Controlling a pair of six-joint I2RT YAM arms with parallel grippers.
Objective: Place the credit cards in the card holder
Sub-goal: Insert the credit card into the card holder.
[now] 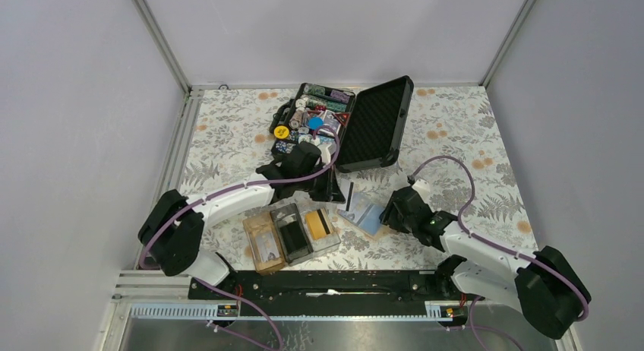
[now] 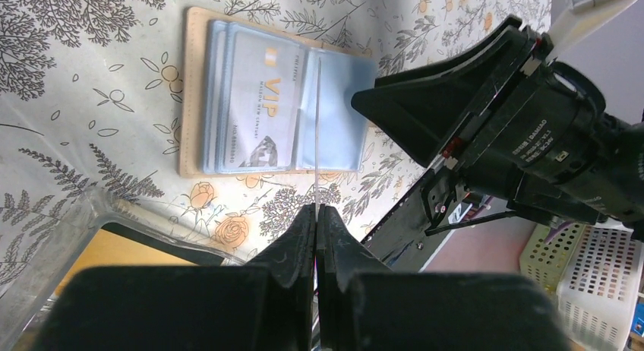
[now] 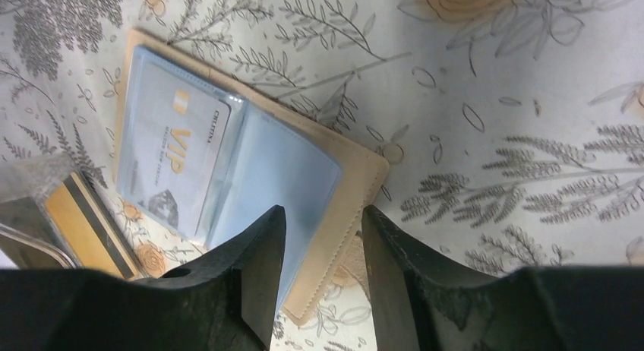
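Observation:
My left gripper (image 2: 317, 208) is shut on a thin card (image 2: 315, 131) that I see edge-on, held upright above the table beside the open wallet (image 2: 266, 108). In the top view this gripper (image 1: 338, 185) hangs just left of the card holder (image 1: 258, 248). The holder is the open wallet; beside it is a low clear tray with brown, dark and clear compartments. A gold-orange credit card (image 1: 319, 223) with a black stripe lies in the clear one. My right gripper (image 3: 323, 214) is open, its fingers either side of the wallet's tan edge (image 3: 357, 207).
The tan wallet (image 1: 364, 213) lies open with blue plastic sleeves and a pale VIP card (image 3: 178, 153) inside. A black chip case (image 1: 319, 119) stands open at the back, its lid (image 1: 376, 123) raised. The black rail (image 1: 334, 283) runs along the near edge.

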